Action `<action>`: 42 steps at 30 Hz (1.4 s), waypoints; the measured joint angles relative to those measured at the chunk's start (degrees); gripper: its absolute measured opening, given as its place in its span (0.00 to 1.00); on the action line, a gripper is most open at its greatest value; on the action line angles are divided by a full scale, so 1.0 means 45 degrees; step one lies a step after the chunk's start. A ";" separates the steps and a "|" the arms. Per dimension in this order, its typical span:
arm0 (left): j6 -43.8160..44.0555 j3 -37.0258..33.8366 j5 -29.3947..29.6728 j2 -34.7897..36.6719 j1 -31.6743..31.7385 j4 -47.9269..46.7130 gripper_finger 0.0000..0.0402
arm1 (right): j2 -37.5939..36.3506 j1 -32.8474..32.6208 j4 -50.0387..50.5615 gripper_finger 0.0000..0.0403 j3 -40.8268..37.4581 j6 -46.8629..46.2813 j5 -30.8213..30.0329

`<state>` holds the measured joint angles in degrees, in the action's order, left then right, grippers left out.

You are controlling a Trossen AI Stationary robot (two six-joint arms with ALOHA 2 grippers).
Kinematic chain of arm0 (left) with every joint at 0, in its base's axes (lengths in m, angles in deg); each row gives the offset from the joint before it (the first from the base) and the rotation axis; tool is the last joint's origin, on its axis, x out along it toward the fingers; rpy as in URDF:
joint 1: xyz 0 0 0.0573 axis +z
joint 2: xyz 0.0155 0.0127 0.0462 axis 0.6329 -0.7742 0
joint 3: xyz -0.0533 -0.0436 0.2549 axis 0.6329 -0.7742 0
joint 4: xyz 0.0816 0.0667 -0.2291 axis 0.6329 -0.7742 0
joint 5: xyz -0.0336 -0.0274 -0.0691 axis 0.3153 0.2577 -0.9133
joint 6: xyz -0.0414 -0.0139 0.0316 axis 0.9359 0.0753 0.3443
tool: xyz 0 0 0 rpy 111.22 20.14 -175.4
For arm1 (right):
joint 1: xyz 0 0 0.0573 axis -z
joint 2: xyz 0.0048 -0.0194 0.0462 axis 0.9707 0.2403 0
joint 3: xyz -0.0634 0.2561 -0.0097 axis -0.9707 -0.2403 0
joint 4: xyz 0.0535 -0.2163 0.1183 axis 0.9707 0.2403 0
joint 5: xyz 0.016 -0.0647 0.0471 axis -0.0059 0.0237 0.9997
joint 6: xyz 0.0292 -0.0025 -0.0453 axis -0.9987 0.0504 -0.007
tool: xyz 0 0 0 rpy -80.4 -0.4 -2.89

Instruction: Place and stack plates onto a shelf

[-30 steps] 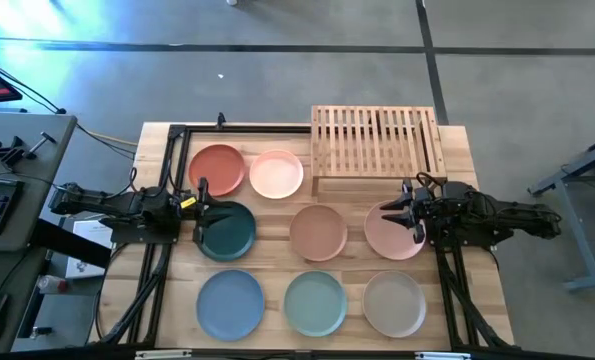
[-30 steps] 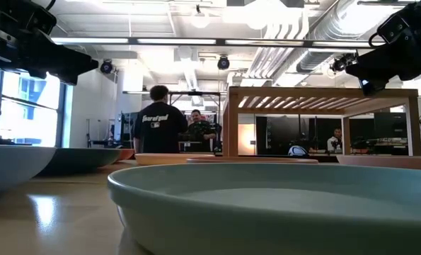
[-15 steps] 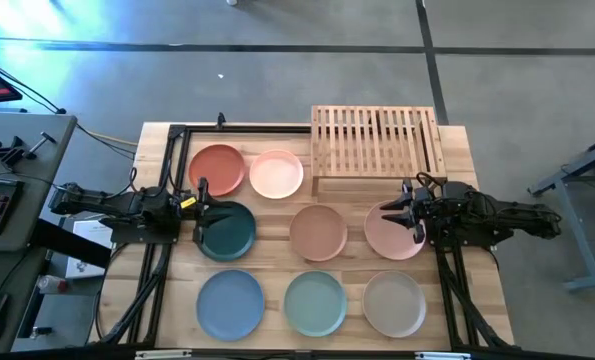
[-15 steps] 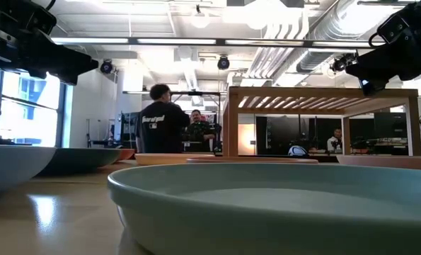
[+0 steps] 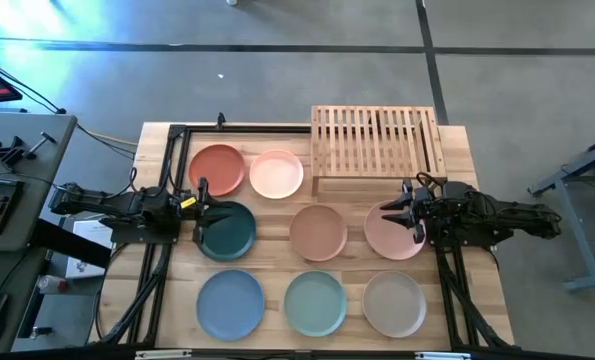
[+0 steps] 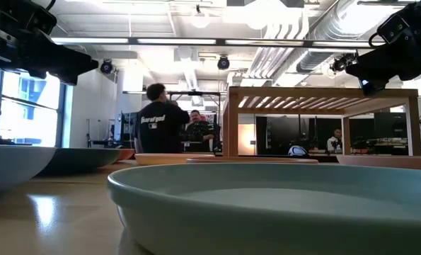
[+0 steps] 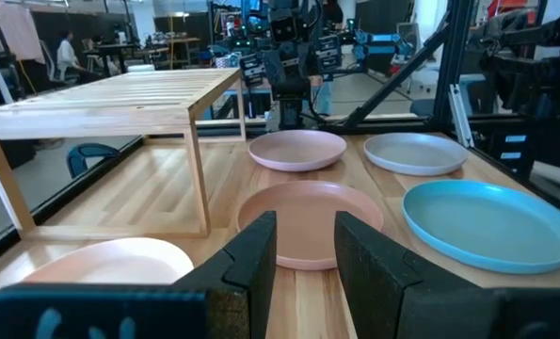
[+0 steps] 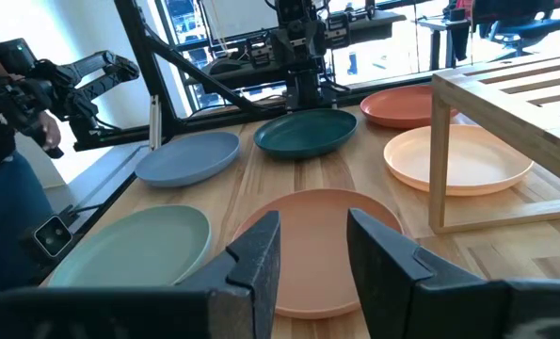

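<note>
Eight plates lie flat on the table in the high view. Far row: rust red [image 5: 217, 170] and pale pink [image 5: 277, 173]. Middle row: dark teal [image 5: 229, 232], tan [image 5: 319, 231] and salmon [image 5: 387, 232]. Near row: light blue [image 5: 230, 304], mint [image 5: 315, 303] and beige [image 5: 394, 303]. The slatted wooden shelf [image 5: 377, 145] stands at the far right edge. My left gripper [image 5: 202, 208] hovers open above the teal plate's left rim and faces the tan plate [image 7: 308, 221]. My right gripper [image 5: 409, 212] hovers open over the salmon plate's right part and also faces the tan plate [image 8: 312, 235].
Black frame rails [image 5: 167, 200] run along the table's left and right sides under the arms. The shelf stands on thin legs [image 7: 197, 184], with open space beneath its top. In the low view the mint plate [image 6: 267, 205] fills the foreground, and people stand in the room behind.
Both arms and all plates have kept still. Only a person in the room beyond the table has shifted a little.
</note>
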<state>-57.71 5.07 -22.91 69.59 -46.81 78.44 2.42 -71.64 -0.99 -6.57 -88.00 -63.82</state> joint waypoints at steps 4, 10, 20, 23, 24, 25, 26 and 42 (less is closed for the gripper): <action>0.0874 0.0000 0.0069 -0.0001 0.0003 0.0005 0.25 | 0.0002 0.0003 0.0001 0.27 0.0000 -0.0001 0.0000; 0.2923 0.0000 0.0092 0.0003 -0.0002 0.0005 0.25 | 0.0002 0.0003 0.0000 0.27 0.0000 -0.0002 0.0000; 0.7969 0.0000 0.0584 0.0003 -0.0002 0.0058 0.25 | 0.0002 -0.0002 0.0005 0.27 0.0000 0.0002 0.0000; 0.9309 0.0000 0.0767 0.0003 0.0002 0.0118 0.25 | -0.0001 -0.0001 0.0001 0.27 0.0000 0.0002 0.0000; 0.9512 0.0000 0.0808 0.0003 0.0000 0.0121 0.25 | 0.0001 0.0001 0.0000 0.27 -0.0003 0.0002 0.0000; 0.9579 0.0000 0.0879 0.0002 -0.0001 0.0126 0.25 | 0.0002 -0.0002 0.0002 0.27 -0.0003 0.0002 -0.0001; 0.9596 0.0000 0.0935 0.0003 -0.0001 0.0132 0.25 | -0.0001 0.0001 0.0002 0.27 0.0000 0.0002 0.0000; 0.9606 0.0004 0.1563 0.0003 0.0003 0.1370 0.25 | 0.0002 -0.0001 0.0000 0.27 0.0000 -0.0596 0.0002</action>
<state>-14.49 5.09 -15.88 69.60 -46.79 84.61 2.43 -71.64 -0.99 -6.57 -90.68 -63.81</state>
